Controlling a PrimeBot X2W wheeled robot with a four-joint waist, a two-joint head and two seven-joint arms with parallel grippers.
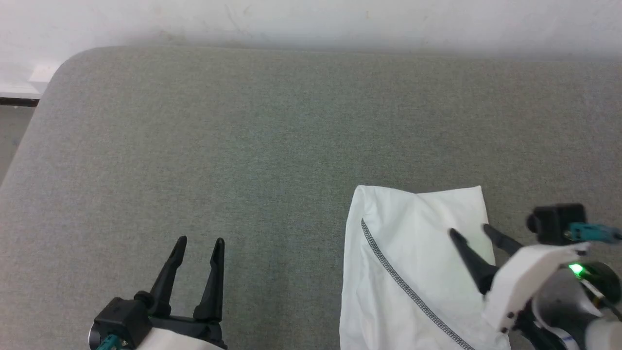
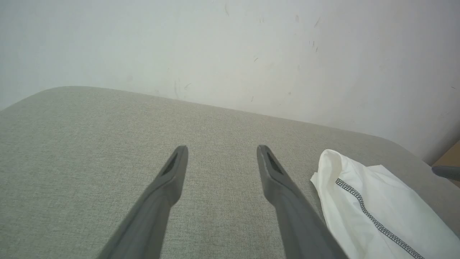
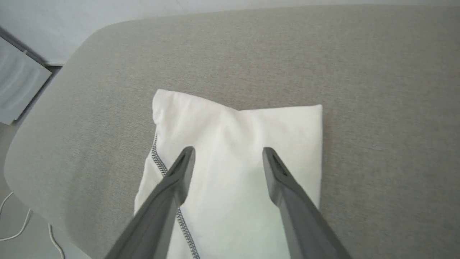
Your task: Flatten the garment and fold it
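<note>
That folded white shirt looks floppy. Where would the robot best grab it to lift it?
Probably the far right corner of the garment, coming in from the right over the grey cushion. That corner lies flat and square with a free edge, while the far left one bulges as a rounded fold. The open right gripper is nearest it.

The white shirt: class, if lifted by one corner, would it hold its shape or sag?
Probably sag: the shirt lies in soft, wrinkled folds. Likely light, as the cloth looks thin. Pushed, it may bunch on the textured grey surface.
</note>
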